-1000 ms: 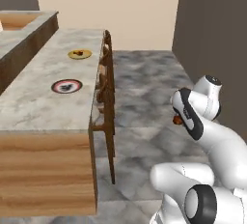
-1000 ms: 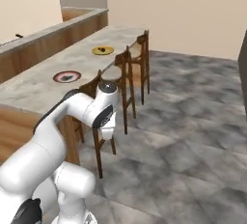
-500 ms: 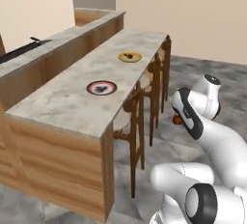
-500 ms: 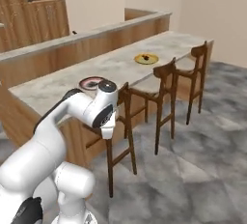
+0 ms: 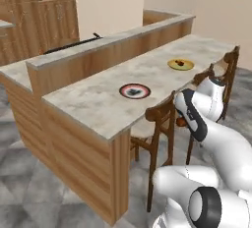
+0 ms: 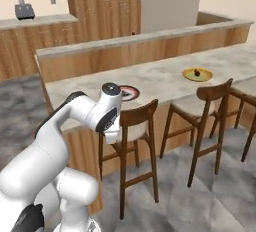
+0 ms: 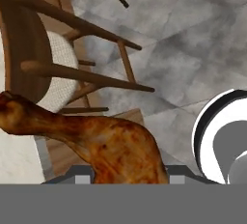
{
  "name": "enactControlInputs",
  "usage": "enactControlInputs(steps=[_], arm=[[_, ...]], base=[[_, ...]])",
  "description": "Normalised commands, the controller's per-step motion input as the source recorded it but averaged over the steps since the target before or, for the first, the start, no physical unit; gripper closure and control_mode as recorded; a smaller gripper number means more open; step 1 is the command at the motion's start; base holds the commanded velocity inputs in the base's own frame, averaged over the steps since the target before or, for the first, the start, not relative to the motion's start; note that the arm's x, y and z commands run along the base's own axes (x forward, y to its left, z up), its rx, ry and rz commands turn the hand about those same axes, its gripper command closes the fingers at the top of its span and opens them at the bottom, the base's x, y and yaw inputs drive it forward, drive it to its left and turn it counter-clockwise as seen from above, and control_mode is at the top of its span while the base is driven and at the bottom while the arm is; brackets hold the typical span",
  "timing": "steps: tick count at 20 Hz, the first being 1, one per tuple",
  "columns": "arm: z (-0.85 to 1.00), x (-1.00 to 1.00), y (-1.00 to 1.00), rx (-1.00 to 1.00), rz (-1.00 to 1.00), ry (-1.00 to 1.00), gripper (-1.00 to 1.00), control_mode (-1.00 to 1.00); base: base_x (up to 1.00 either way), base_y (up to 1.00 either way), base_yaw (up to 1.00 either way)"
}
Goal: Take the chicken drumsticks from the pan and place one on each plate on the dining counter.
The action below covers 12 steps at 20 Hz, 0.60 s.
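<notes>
Drumstick [image 7: 113,146] sits clamped in my jaws above a stool [image 7: 34,68]; both plates [image 5: 135,91] [image 5: 180,64] rest on the table [image 5: 98,101].

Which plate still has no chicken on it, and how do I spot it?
Look at the long stone-topped dining counter with stools beside it. Two plates sit there; the nearer one is red-rimmed with a dark centre, while the farther yellow plate holds a small reddish lump.

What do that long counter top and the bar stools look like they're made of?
The counter top looks like polished stone: mottled beige-grey with faint veins. Its side panels look like wood with visible grain. The stools look like dark stained wood, and the nearest one's pale seat looks woven, though that is uncertain.
</notes>
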Motion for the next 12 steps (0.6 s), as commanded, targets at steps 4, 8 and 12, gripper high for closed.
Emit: enactControlInputs(steps=[4,8,12], arm=[[0.00,0.00,0.00,0.00,0.00,0.00,1.00,1.00],[0.00,0.00,0.00,0.00,0.00,0.00,1.00,1.00],[0.00,0.00,0.00,0.00,0.00,0.00,1.00,1.00]], base=[[0.19,-0.68,0.57],[0.08,-0.68,0.56],[0.16,-0.66,0.54]])
